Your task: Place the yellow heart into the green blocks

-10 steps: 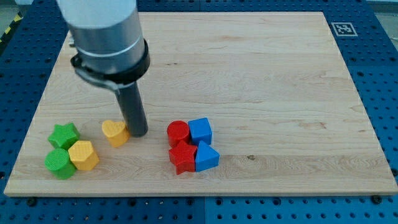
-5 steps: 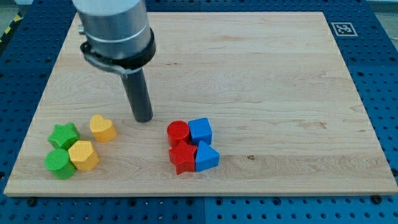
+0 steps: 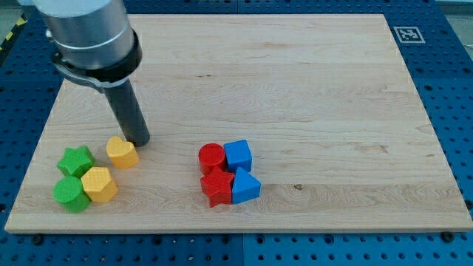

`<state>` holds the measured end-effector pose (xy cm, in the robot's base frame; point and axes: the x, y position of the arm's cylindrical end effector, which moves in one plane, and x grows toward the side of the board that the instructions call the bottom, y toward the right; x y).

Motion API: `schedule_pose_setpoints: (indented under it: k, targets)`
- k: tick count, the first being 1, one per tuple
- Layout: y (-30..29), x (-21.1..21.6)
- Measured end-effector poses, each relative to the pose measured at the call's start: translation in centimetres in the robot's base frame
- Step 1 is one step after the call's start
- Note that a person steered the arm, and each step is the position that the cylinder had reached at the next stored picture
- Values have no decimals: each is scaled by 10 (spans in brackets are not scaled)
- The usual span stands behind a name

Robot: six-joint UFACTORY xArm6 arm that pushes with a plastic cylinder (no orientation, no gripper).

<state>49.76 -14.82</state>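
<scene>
Camera view (only one): my tip [image 3: 140,142] is down on the board [image 3: 310,89], at approx 1 o'clock of the yellow heart [image 3: 122,152], just beside it, maybe touching; can't tell for sure. No gripper on this rig, just a bare rod, so nothing is held and there's no open/closed state to give.

Heart sits at approx 2 o'clock of the green pair. Green star [image 3: 76,160] is just to its 9 o'clock w/ a small gap; green cylinder [image 3: 69,193] below the star at 6 o'clock. Yellow hexagon [image 3: 99,184] is wedged beside both greens, at 7 o'clock of the heart.

Progress est.: mostly done, heart near the greens but not yet in among them; no contact w/ the star visible. Left: a short shove toward 8–9 o'clock, w/ tip on the heart's right/top side.

Red/blue cluster [image 3: 228,173] well apart at 3 o'clock, not involved.
</scene>
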Motion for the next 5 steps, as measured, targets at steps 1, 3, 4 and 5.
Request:
schedule_pose_setpoints:
  k: [1, 3, 4, 5]
  targets:
    - [-10, 4]
    - [-34, 21]
    - [-38, 29]
    - [-38, 29]
